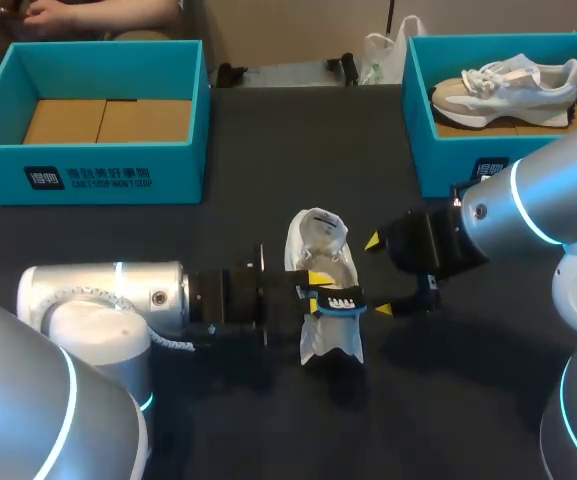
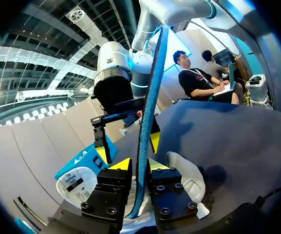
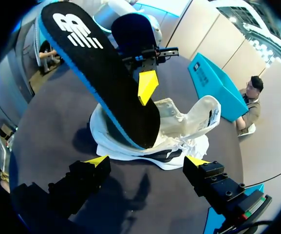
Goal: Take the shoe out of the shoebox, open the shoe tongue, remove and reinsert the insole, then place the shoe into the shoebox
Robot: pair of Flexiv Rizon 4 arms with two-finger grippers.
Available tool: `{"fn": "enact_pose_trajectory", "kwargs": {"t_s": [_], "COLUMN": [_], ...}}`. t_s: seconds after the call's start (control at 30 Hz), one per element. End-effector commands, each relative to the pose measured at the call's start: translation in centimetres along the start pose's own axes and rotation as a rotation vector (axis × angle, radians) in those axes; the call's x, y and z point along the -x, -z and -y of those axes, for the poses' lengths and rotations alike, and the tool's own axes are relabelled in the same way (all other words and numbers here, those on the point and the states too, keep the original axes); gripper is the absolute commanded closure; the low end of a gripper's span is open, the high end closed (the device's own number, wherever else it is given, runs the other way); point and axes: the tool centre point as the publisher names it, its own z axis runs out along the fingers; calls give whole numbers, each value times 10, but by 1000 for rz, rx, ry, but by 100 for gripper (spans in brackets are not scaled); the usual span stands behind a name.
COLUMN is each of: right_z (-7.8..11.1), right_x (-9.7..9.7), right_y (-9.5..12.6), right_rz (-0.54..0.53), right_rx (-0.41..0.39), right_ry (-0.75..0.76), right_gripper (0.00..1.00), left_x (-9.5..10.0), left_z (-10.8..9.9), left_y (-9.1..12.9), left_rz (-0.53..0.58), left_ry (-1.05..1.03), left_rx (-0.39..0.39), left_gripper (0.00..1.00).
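Note:
A white shoe (image 1: 326,250) lies in the middle of the dark table, also seen as the white shoe (image 3: 189,122) in the right wrist view. My left gripper (image 1: 316,290) is over the shoe's opening, shut on the black insole (image 1: 340,300) with a blue edge. The insole (image 3: 106,73) rises tilted out of the shoe, its lower end still inside. In the left wrist view the insole (image 2: 147,122) runs edge-on between the fingers of my left gripper (image 2: 139,165). My right gripper (image 1: 378,276) stands open just right of the shoe, holding nothing; its tips straddle the shoe's near side, gripper (image 3: 147,162).
A teal box (image 1: 88,175) with a cardboard bottom stands at the back left. A second teal box (image 1: 438,150) at the back right holds another pale shoe (image 1: 508,85). Bare table (image 1: 268,150) lies between the boxes.

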Motion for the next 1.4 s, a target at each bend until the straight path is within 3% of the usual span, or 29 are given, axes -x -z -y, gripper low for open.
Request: {"fn": "enact_pose_trajectory", "kwargs": {"t_s": [0.03,0.13,0.17,0.2,0.47,0.67,1.27,1.3,1.4], "right_z": [0,0,0,0,0,0,0,0,0], "right_x": [-1,-1,-1,-1,-1,-1,-1,-1,-1], "right_y": [1,1,1,1,1,1,1,1,1], "right_rz": [1,1,1,1,1,1,1,1,1], "right_rx": [0,0,0,0,0,0,0,0,0], "right_ry": [0,0,0,0,0,0,0,0,0], "right_gripper": [0,0,0,0,0,0,0,0,0], "left_x": [-2,-4,-5,-6,-14,-9,0,0,-2], "left_z": [9,11,12,11,-3,-20,-44,-44,-39], "left_y": [9,11,11,10,8,5,1,2,4], "left_rz": [-22,-33,-44,-54,-75,-76,-51,-51,-50], "left_ry": [7,18,18,21,21,-12,-27,-26,-22], "left_rx": [27,40,50,58,60,61,82,84,79], "left_gripper": [76,83,98,100,100,100,100,98,73]}}
